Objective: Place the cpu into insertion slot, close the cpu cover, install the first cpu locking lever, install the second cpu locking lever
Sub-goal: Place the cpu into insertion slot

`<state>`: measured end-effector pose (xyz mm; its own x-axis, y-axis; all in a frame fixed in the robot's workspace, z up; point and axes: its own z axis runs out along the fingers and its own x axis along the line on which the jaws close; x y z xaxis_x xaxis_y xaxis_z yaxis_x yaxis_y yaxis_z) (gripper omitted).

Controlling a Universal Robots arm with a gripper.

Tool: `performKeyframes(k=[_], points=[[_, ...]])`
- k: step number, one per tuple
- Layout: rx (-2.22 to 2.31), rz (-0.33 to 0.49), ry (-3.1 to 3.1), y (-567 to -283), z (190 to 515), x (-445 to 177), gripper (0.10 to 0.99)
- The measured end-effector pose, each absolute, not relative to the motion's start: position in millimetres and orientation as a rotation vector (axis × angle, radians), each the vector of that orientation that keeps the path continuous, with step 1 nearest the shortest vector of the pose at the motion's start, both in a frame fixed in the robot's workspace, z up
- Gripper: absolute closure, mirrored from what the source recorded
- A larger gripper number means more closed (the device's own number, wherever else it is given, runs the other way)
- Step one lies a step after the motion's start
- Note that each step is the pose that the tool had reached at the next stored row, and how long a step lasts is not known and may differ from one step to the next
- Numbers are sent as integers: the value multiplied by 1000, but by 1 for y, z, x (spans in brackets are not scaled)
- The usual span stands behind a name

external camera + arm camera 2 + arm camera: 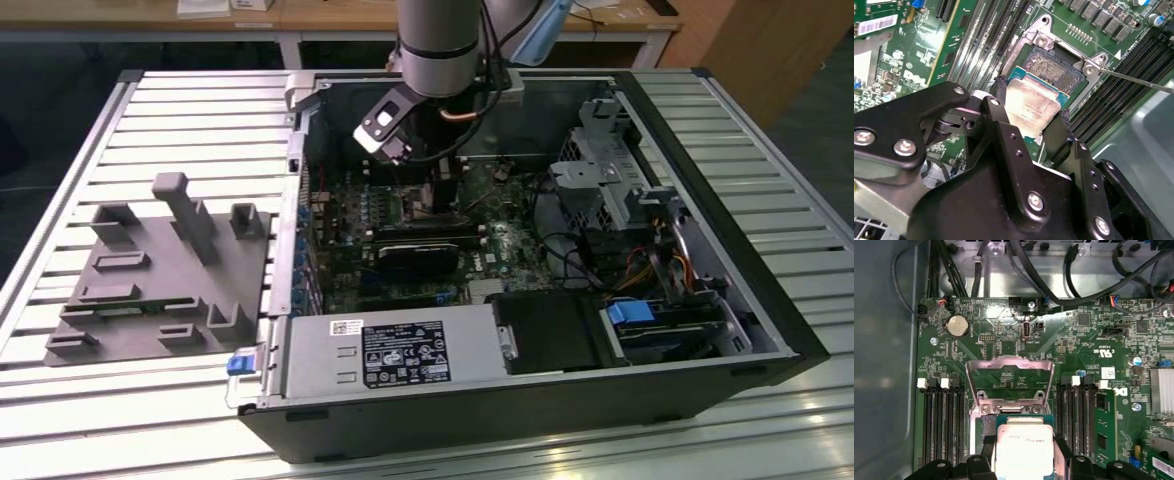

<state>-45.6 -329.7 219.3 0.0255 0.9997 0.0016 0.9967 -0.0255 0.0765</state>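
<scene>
As the work stands: the gripper [1032, 103] is clamped on two opposite edges of the cpu [1024, 452], holding it just over the insertion slot [1054, 65]; I judge it not yet seated.
Cover: the cpu cover [1009, 364] stands raised at one side of the slot.
Levers: one thin wire lever [1136, 81] juts free beside the slot; none looks latched.
Left: seating, closing, both levers.
Writing: white print on the green circuit board [1089, 345], faint marks on the cpu top, and a white label [407, 362] on the power supply, none repeated here.

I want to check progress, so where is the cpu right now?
In both wrist views the cpu is pinched in the gripper, partly over the insertion slot, with the cpu cover raised open beyond it.
</scene>
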Motion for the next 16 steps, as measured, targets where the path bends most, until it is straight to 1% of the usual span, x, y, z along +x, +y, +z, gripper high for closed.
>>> performKeyframes(k=[16], points=[[2208, 82, 2153, -321, 204, -51, 549]])
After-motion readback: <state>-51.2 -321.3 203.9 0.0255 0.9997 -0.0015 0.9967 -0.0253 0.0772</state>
